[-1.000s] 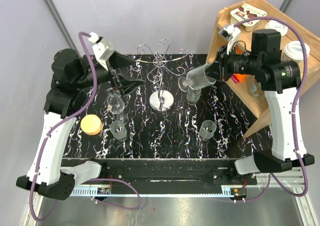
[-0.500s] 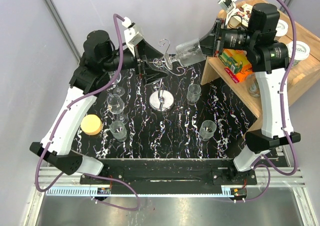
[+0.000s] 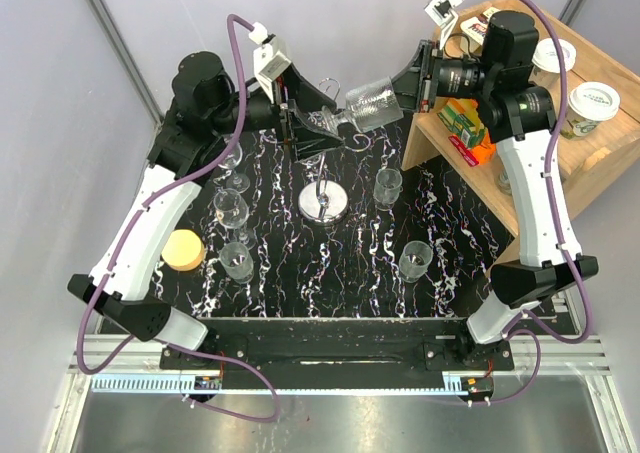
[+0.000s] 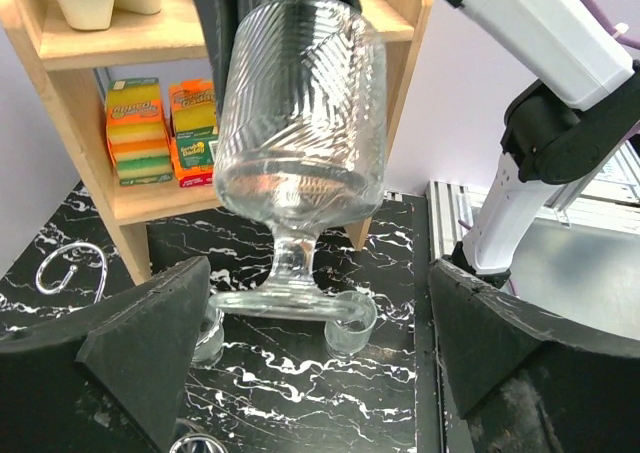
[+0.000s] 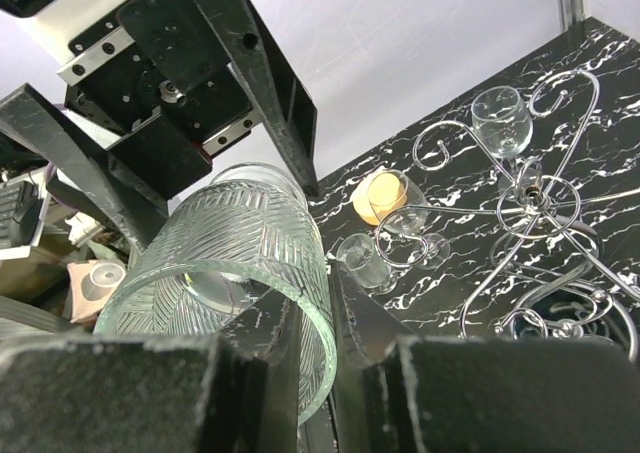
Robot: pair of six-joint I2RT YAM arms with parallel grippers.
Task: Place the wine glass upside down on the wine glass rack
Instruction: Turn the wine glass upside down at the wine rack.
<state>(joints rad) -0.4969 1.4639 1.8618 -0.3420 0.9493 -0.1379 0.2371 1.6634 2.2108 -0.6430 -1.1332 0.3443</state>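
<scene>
Wine glass [image 3: 365, 105]: clear, with a ribbed bowl, a short stem and a round foot. It is held in the air on its side over the back of the black marbled surface [image 3: 350, 273]. The bowl points right and the foot points left, level with the curled top arms of the wine glass rack [image 3: 324, 205]. It is not yet hung; contact with the arms cannot be told.

Right tool [image 3: 408, 81]: clamped on the wall of the bowl at its rim, carrying the glass.

Left tool [image 3: 320, 123]: fingers [image 4: 150, 343] spread wide on either side of the foot, gripping nothing.

Rack: chrome wire, upright, its disc base on the middle of the surface.

Also on the surface: several small glasses [image 3: 388, 185] either side of the rack base, and a yellow disc [image 3: 183, 249] at the left.

Wooden shelf [image 3: 430, 143]: at the rear right, holding sponge packs [image 4: 140, 133].
</scene>
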